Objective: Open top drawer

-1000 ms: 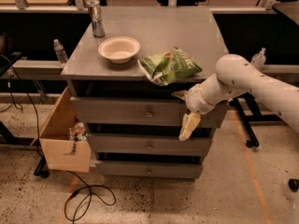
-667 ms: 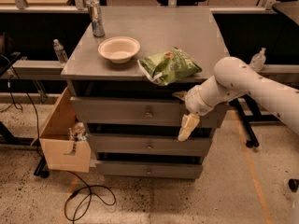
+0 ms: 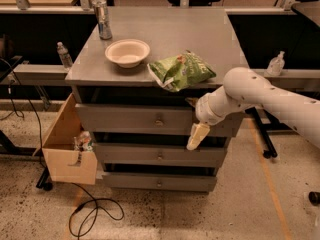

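Currently the cream pincer, fully open, hangs right of the small round metal knob on the wide grey top drawer; a skewed approach could slip off it.

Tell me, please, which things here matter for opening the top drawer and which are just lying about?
For the job: top drawer, its knob, and the gripper hanging by the drawer's right end.
Lying about: bowl, green bag and can on the cabinet top; wooden box beside it; two lower drawers.
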Motion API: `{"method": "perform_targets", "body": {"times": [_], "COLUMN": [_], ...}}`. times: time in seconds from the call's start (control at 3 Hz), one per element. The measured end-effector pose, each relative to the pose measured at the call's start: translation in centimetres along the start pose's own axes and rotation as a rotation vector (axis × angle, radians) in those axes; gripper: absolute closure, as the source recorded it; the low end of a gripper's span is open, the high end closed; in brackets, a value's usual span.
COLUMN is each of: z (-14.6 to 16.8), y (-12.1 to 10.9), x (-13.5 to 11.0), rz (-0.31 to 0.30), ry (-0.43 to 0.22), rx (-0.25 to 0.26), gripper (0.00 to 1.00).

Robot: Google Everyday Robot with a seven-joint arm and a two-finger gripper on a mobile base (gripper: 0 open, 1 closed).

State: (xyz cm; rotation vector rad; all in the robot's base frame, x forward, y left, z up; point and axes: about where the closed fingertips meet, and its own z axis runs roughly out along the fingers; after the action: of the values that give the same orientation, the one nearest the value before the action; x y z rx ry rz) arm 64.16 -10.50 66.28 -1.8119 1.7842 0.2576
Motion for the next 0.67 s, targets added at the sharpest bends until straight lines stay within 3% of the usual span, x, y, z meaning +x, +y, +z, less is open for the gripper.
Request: {"method": "perform_targets", "body": {"times": [0.67], "z": [0.97], "y": [-1.77], "x": [-0.89], "rz": [-0.018], "ry": [0.088], "rx": [0.134], "gripper": [0.00]}}
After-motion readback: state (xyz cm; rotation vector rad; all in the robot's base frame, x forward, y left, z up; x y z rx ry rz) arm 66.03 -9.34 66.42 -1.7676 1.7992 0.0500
